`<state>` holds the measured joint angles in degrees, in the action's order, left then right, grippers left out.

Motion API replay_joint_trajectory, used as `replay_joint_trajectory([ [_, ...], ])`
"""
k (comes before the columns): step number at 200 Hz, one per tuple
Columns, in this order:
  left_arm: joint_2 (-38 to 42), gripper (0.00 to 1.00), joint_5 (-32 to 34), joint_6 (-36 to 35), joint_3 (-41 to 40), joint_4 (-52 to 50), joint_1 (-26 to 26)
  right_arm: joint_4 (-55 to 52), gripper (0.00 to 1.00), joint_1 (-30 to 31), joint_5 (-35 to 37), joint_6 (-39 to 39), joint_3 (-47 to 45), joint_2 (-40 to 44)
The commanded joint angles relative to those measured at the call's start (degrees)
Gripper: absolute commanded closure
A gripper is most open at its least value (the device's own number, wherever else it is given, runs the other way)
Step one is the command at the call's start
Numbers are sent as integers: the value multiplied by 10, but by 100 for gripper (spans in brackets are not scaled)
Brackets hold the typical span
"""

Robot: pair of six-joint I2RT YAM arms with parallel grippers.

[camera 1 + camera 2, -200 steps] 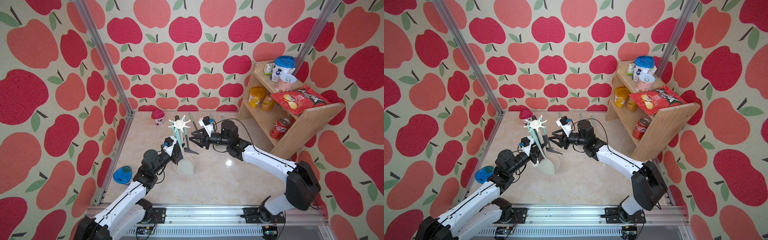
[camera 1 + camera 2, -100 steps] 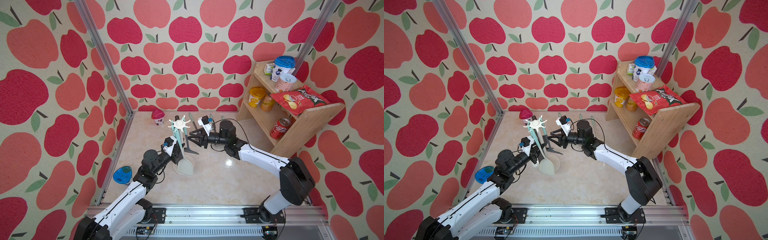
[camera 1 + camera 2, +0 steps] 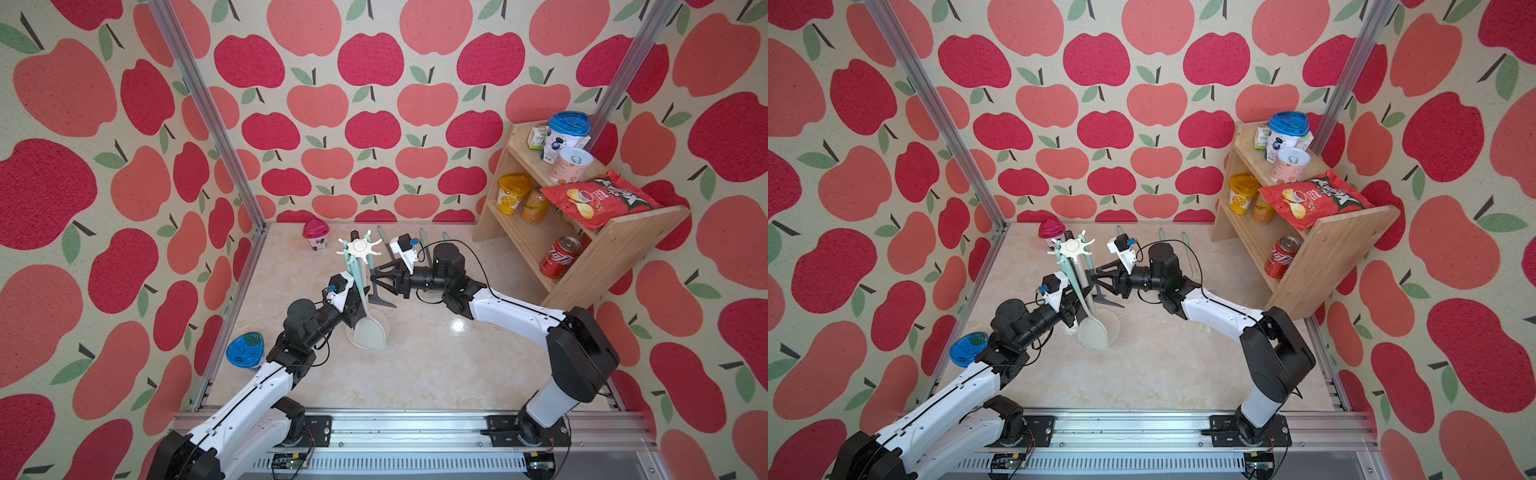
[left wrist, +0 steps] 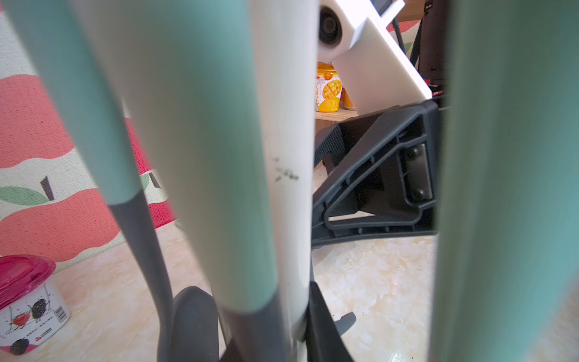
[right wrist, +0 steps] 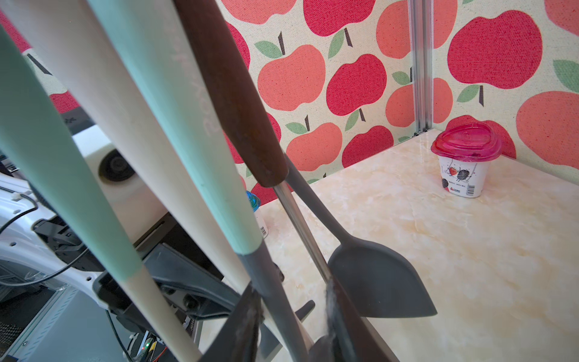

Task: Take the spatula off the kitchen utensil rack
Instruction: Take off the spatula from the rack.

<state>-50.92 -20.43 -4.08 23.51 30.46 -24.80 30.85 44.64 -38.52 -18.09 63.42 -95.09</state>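
The cream-white kitchen utensil rack (image 3: 359, 248) stands mid-table with several utensils hanging from it. My left gripper (image 3: 357, 298) is shut on its pole (image 4: 291, 150). A dark grey spatula (image 3: 380, 298) with a teal handle hangs on the rack's right side, and its blade (image 5: 376, 282) shows in the right wrist view. My right gripper (image 3: 374, 279) reaches in at the level of the spatula's neck. Its open jaws flank a dark grey neck (image 5: 266, 282) under a teal handle, with a gap left on one side. A cream-headed turner (image 3: 369, 332) hangs in front.
A brown-handled utensil with a metal rod (image 5: 300, 225) hangs beside the right jaws. A pink-lidded cup (image 3: 316, 235) stands behind the rack and a blue-lidded cup (image 3: 245, 351) at the left wall. The wooden shelf (image 3: 615, 249) with snacks fills the back right. Loose utensils (image 3: 424, 241) lie by the back wall.
My right gripper has moved left, up to the hanging utensils, and its jaws have narrowed. The left arm and the rack have not moved.
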Motion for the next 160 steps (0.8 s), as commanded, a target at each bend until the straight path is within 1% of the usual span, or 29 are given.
replay_joint_trajectory([
  [1, -31, 100, 8, -28, -28, -104, 4, 26, 64, 5, -4, -8, 17, -5],
  [42, -31, 100, 6, -29, -28, -104, 4, 33, 66, 9, -5, -7, 19, -14],
  [70, -21, 100, 5, -33, -23, -119, 3, 40, 77, 11, 6, 3, 11, -11],
  [82, -12, 100, 10, -34, -26, -122, 3, 39, 79, 12, 8, 7, 11, -8],
  [93, -3, 100, 15, -34, -30, -124, 3, 34, 83, 12, 6, 8, 14, -8],
  [119, 4, 100, 16, -32, -34, -123, 2, 12, 88, 18, 12, 22, 23, -3],
  [160, 1, 100, 14, -32, -33, -123, 2, -22, 96, 29, 54, 63, 22, 17],
])
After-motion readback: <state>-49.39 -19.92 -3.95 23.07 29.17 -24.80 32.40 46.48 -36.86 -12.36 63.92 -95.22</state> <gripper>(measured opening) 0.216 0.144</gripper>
